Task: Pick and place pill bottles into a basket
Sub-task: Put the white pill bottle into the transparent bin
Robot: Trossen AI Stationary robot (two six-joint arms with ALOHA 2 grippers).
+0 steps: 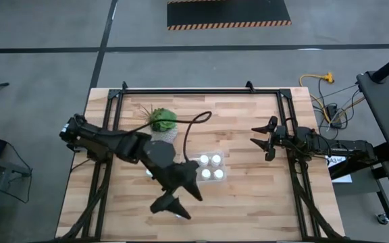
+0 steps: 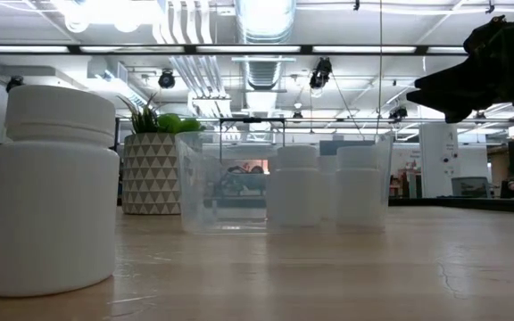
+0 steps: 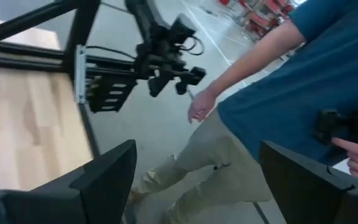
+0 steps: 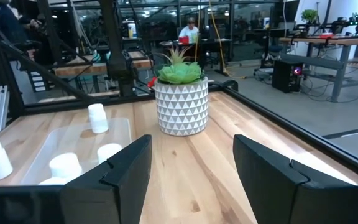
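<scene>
The clear basket (image 1: 211, 167) stands at mid-table on its flat bottom, with several white pill bottles (image 1: 206, 173) upright in it; it also shows in the low view (image 2: 239, 183) and the right wrist view (image 4: 36, 155). One bottle (image 1: 150, 173) stands on the table left of the basket. Another bottle (image 1: 179, 216) stands near the near edge and shows large in the low view (image 2: 52, 187). My left gripper (image 1: 173, 206) is open and empty, raised over the table beside that near bottle. My right gripper (image 1: 265, 139) is open and empty, right of the basket.
A green plant in a white patterned pot (image 1: 162, 123) stands behind the basket, toward the far edge. Black frame rails (image 1: 201, 91) run along the table's far and side edges. A person in a blue shirt (image 3: 328, 68) stands beyond the table's left side.
</scene>
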